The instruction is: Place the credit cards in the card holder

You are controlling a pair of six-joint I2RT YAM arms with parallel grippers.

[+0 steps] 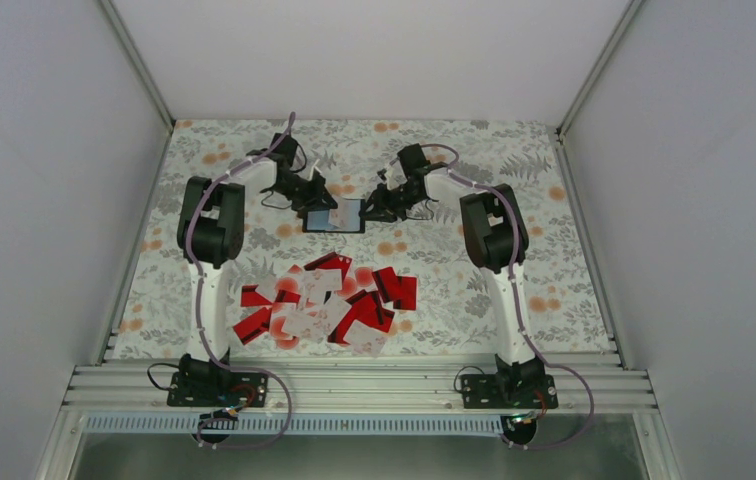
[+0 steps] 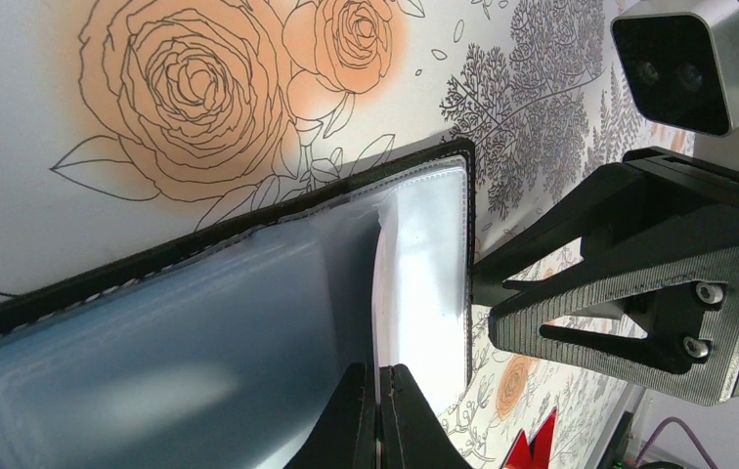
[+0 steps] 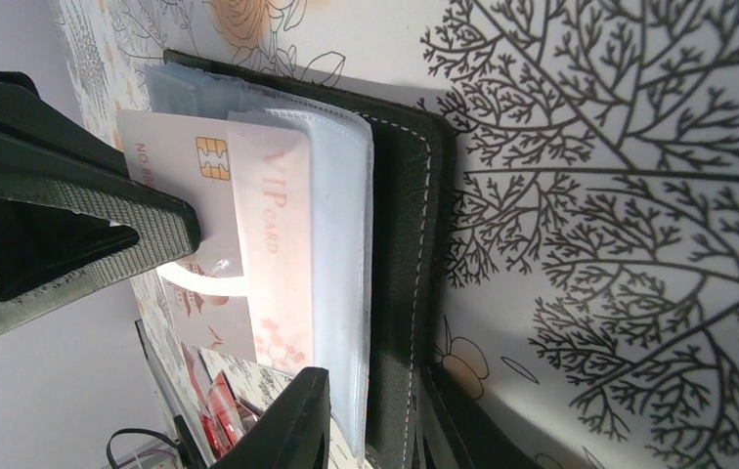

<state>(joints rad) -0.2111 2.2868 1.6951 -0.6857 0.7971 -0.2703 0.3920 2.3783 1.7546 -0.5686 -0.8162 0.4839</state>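
The black card holder (image 1: pixel 334 217) lies open at the back middle of the table, its pale blue-grey sleeves (image 2: pixel 199 332) facing up. My left gripper (image 2: pixel 382 376) is shut on a white card (image 2: pixel 424 293) and holds it edge-on at the holder's sleeve pocket. In the right wrist view this white card (image 3: pixel 175 186) shows a gold chip and partly lies under the clear sleeve. My right gripper (image 3: pixel 373 381) is part open at the holder's black cover (image 3: pixel 400 244) and sleeve edge. Loose red and white credit cards (image 1: pixel 324 300) lie piled in the middle.
The left gripper (image 1: pixel 312 195) and right gripper (image 1: pixel 379 205) face each other closely over the holder. The right gripper's fingers (image 2: pixel 630 293) sit just beside the holder's edge in the left wrist view. White walls enclose the floral table (image 1: pixel 562 250).
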